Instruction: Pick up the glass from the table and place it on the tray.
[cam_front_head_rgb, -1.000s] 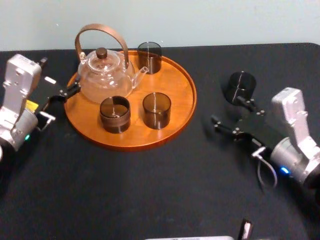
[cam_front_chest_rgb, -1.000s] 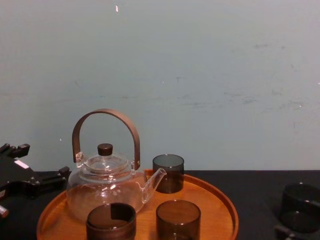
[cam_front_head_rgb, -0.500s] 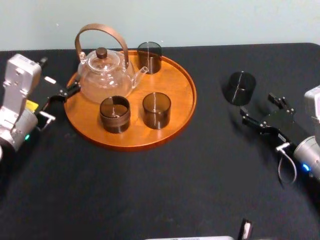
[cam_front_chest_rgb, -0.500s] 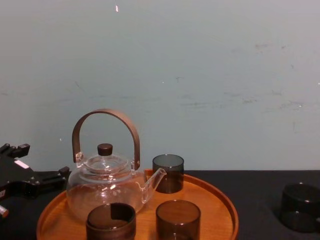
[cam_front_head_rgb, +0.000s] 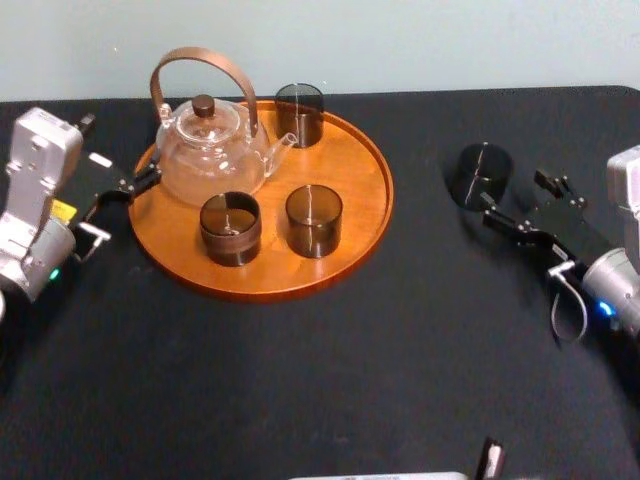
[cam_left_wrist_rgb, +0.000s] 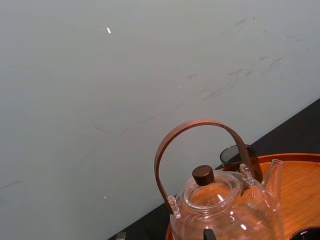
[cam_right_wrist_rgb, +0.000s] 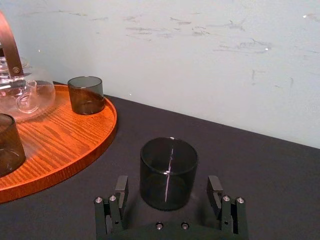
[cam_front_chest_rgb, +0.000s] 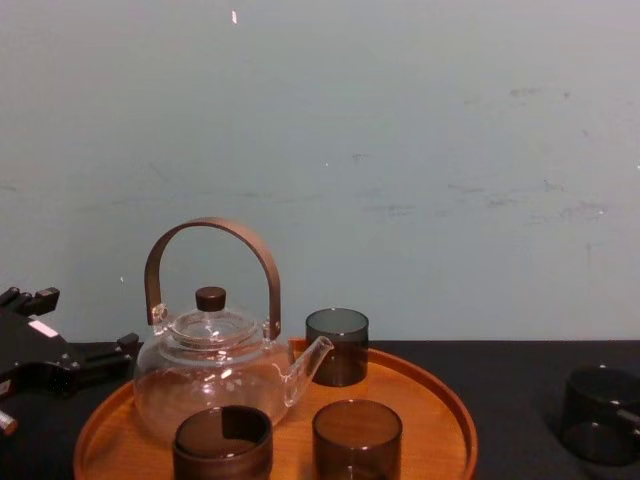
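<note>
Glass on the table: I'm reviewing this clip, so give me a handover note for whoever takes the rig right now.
Right gripper: open, jaws just short of the glass, not closed on it.
Left gripper: open, idle at the tray's left rim.
The glass stands upright on the table, right of the tray.
Under way: approach.
Left: grip, lift, set it on the tray's bare right side, away from the teapot and three cups.

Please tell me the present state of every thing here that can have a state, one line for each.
glass: upright, empty, on the table.
right gripper: open, aimed at the glass, not touching it.
left gripper: open, beside the tray.
teapot: upright on the tray, lid on.
three cups: upright on the tray, empty.
</note>
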